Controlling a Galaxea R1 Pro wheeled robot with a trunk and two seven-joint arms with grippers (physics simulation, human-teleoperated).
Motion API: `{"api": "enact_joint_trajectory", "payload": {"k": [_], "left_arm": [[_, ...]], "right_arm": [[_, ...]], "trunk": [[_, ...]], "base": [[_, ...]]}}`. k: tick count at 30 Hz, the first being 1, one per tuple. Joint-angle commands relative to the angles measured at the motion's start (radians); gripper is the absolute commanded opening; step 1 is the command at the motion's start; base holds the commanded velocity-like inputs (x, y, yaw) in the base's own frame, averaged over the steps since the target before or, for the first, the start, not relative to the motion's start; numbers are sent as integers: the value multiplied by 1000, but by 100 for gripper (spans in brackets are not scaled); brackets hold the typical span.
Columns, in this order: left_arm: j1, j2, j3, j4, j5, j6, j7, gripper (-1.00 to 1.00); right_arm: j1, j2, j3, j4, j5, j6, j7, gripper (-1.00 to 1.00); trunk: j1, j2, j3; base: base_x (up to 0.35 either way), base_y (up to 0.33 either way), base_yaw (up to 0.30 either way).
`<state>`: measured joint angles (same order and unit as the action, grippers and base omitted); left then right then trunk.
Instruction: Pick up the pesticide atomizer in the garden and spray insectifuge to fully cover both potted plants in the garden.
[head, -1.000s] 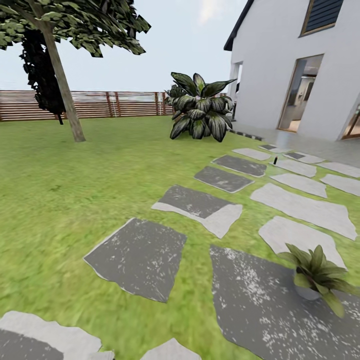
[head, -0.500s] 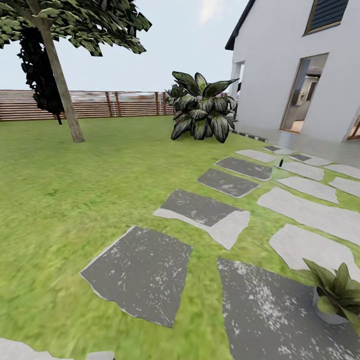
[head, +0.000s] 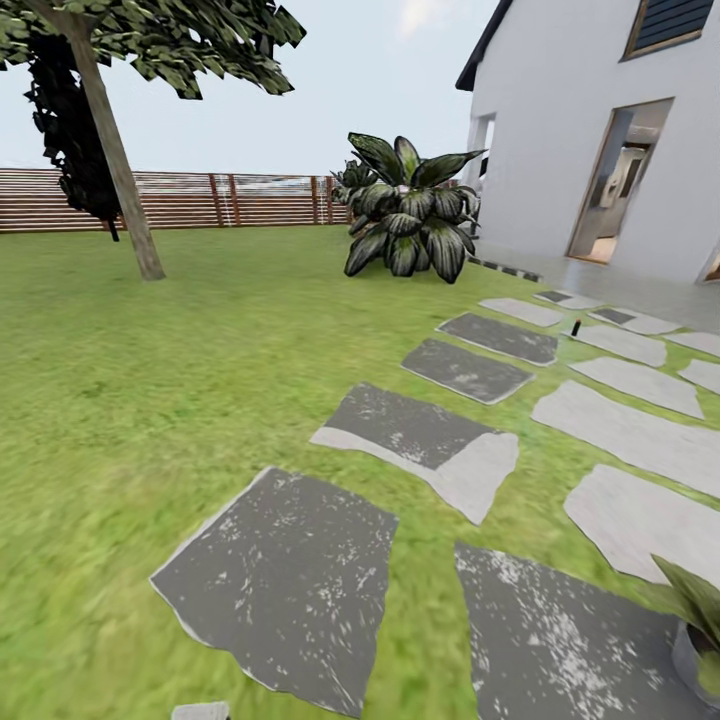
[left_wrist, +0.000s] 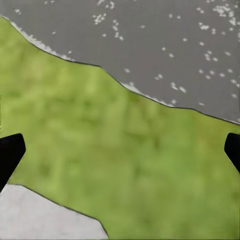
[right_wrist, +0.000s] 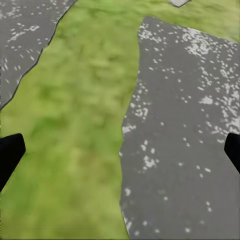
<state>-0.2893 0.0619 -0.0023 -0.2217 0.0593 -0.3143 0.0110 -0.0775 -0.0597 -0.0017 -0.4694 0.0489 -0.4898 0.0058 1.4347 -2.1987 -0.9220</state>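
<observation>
Camera moved forward, sliding potted plant (head: 700, 625) toward the frame's edge. Both grippers' fingers (left_wrist: 11, 152) (right_wrist: 10, 150) spread, empty, above stepping stones (head: 420, 435). Better to steer toward that small dark object (head: 576, 326), possibly the atomizer.

Green lawn (head: 150, 400) crossed by grey stepping stones (head: 420, 440). Behind, brown slatted wooden fence (head: 230, 200), a leaning tree (head: 115, 150) at the left, a big dark-leaved shrub (head: 410, 215). At the right, white house wall (head: 560, 130) with open doorway (head: 620, 180). Pale, hazy sky (head: 330, 90).
</observation>
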Motion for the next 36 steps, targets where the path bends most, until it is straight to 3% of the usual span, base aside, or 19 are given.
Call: {"api": "enact_joint_trajectory", "payload": {"k": [1,15,36], "left_arm": [[-1,0,-1,1,6,-3,0,100],[0,1,-1,1,6,-2,0,100],[0,0,-1,1,5,-3,0,100]], "right_arm": [[-1,0,0,0,5,-3,0,100],[-1,0,0,2,5,-3,0,100],[-1,0,0,2,5,-3,2,100]], "trunk": [[0,0,-1],[0,0,-1],[0,0,0]], "base": [[335,120,-36],[335,120,-214],[335,106,-31]]}}
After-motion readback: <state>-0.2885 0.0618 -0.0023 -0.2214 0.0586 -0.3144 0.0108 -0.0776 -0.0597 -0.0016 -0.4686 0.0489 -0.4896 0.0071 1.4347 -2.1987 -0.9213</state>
